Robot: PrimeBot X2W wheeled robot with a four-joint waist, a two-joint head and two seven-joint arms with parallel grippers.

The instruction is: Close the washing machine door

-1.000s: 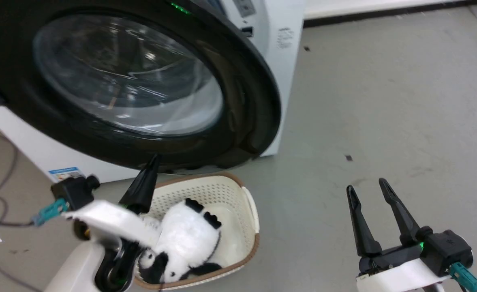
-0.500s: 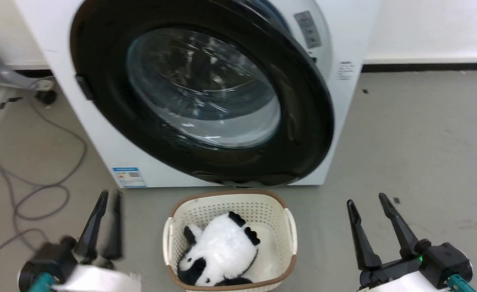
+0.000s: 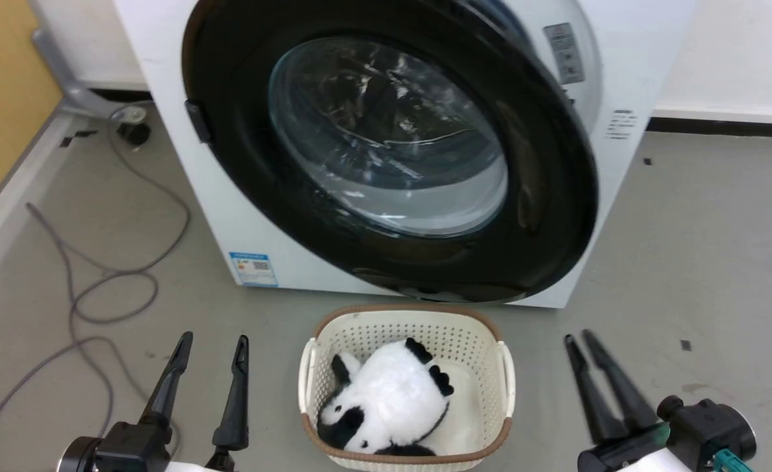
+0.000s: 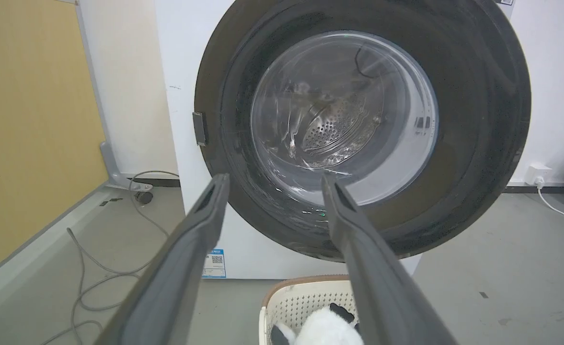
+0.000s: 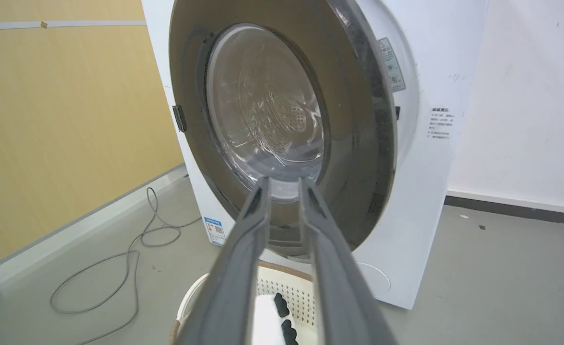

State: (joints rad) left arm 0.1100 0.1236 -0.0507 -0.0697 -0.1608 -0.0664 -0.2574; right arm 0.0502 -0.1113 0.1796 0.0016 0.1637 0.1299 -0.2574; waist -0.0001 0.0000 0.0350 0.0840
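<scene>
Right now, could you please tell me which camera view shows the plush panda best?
The head view: the plush panda lies whole in the basket, unobstructed. The left wrist view catches just its top at the bottom edge; the right wrist view, a sliver.

Left end effector (image 3: 216, 337) spread wide, right end effector (image 3: 576, 336) narrowly parted, both empty
</scene>
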